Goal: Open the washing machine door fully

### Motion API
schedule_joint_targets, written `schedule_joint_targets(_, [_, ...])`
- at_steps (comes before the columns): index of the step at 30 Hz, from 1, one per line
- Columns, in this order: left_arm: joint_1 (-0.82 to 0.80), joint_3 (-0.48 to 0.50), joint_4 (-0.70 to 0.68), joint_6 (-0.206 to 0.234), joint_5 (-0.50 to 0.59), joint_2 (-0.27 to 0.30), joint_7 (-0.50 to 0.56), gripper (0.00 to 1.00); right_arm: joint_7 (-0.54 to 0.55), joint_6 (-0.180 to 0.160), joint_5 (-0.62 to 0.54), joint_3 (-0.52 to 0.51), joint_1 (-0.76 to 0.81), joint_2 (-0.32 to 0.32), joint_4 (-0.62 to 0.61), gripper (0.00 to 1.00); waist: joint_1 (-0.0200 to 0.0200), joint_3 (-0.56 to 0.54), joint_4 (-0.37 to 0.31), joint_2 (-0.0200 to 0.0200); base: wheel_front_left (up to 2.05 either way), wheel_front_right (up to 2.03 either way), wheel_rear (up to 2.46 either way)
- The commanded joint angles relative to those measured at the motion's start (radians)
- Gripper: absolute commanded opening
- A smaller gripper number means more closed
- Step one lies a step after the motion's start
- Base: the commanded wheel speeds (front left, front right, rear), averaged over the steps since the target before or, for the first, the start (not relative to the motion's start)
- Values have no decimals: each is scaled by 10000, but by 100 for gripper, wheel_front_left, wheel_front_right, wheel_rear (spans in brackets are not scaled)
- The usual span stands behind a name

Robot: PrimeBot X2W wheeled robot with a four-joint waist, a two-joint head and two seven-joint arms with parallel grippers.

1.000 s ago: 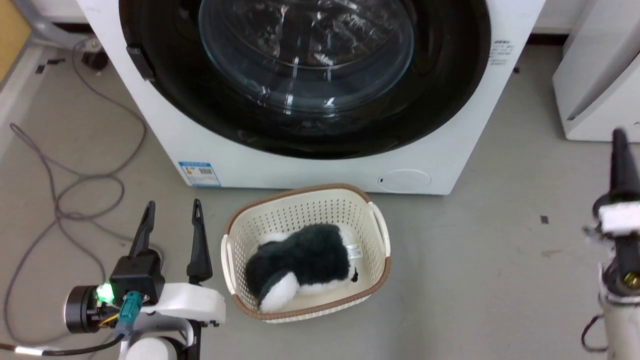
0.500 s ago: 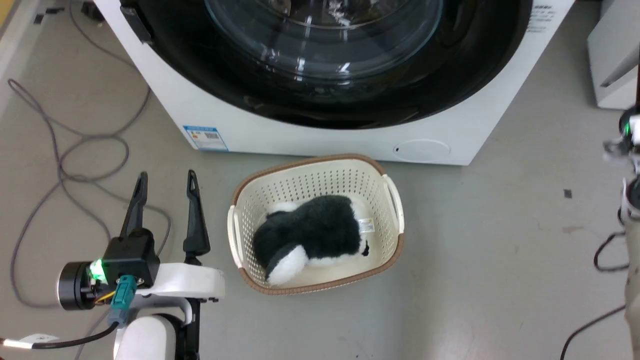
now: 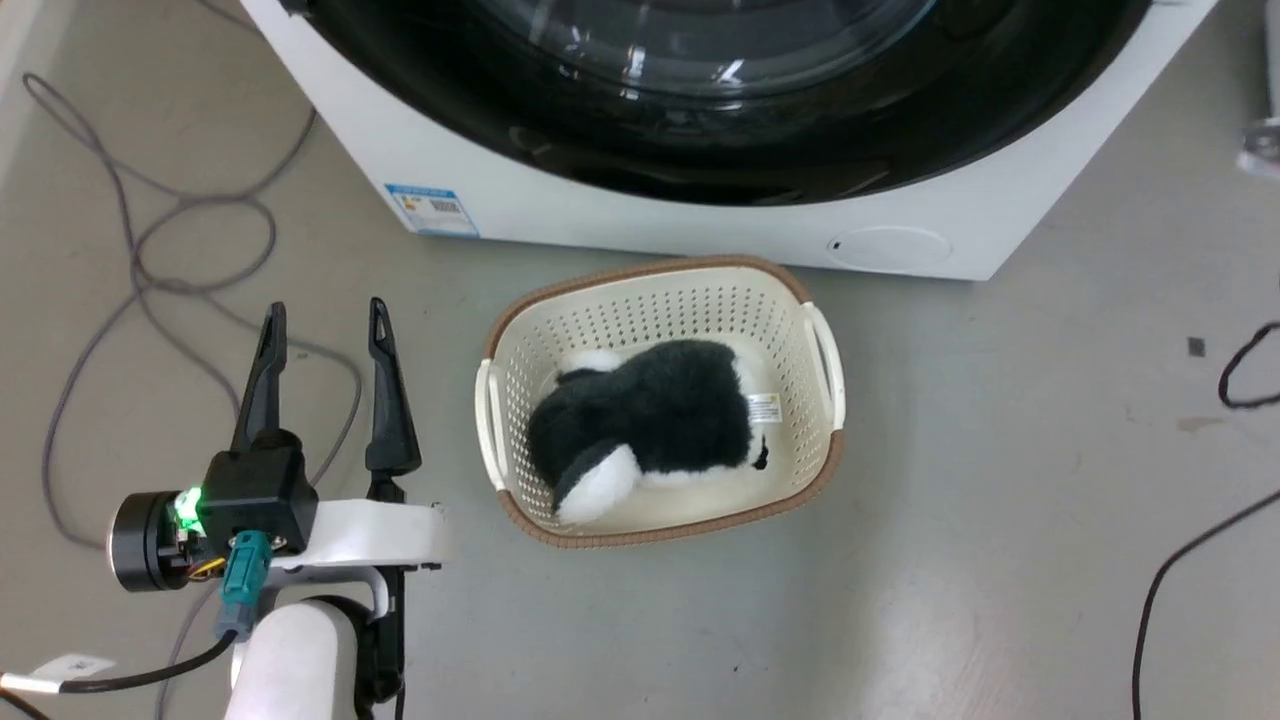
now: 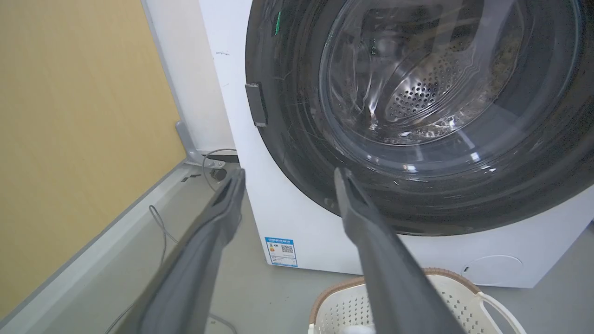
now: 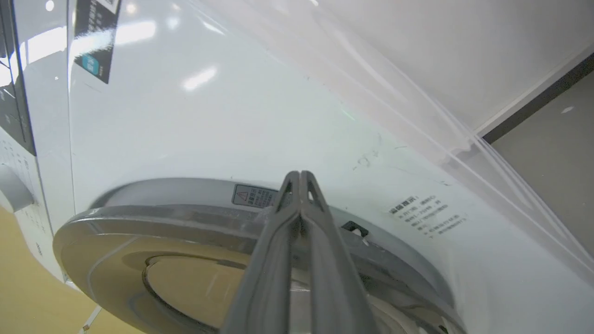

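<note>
The washing machine point(image 3: 640, 215) is a white box at the top of the head view, with a blue label point(image 3: 432, 209) low on its front. Its door point(image 3: 700, 150) has a glossy black rim around clear glass and stands slightly ajar. The left wrist view shows the door point(image 4: 297, 139) with the steel drum behind the glass. My left gripper point(image 3: 326, 308) hovers open over the floor left of the basket, holding nothing; its own view shows the left gripper point(image 4: 290, 171) short of the machine. My right gripper point(image 5: 299, 172) is shut and empty, its tips at the door's edge point(image 5: 139, 222).
A cream basket point(image 3: 820, 340) holding a black and white plush toy point(image 3: 650, 420) stands on the floor right before the machine. Grey cables point(image 3: 150, 270) loop on the floor at the left and a black cable point(image 3: 1180, 560) at the right. A yellow wall point(image 4: 69, 116) is left of the machine.
The head camera has tilted, so the machine has slid up the picture. My right gripper has moved out of the head view's right edge. The left gripper stays open in place.
</note>
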Motion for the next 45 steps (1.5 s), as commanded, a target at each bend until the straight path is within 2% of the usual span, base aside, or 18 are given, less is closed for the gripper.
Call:
schedule_joint_targets(1, [-227, -43, -26, 90, -83, 10, -114, 100, 95, 8, 302, 120, -469, -121, 250, 0, 0, 117, 79, 0, 0, 0, 0])
schedule_joint_targets(15, [-611, -258, 21, 362, -184, 8, -406, 100, 1177, 9, 1651, 1026, -1687, -425, 1076, 0, 0, 628, 446, 0, 0, 0, 0])
schedule_joint_targets(25, [-765, -254, 103, 449, -128, 7, -615, 100, 3210, 10, 3251, 1731, -2021, -650, 1242, 0, 0, 761, 492, 0, 0, 0, 0])
schedule_joint_targets(31, [-713, -236, 215, 372, -105, 7, -615, 100, 4575, 10, 3665, 2031, -1607, -651, 1011, 0, 0, 592, 420, 0, 0, 0, 0])
schedule_joint_targets(38, [-553, -212, 322, 323, -40, 7, -615, 100, 4684, 10, 3766, 2061, -1024, -654, 711, 0, 0, 213, 349, 0, 0, 0, 0])
schedule_joint_targets(45, [-131, -68, 468, 312, -3, 80, -615, 100, 5242, 10, 3956, 2323, 289, -586, 0, 0, 0, -508, 143, 0, 0, 0, 0])
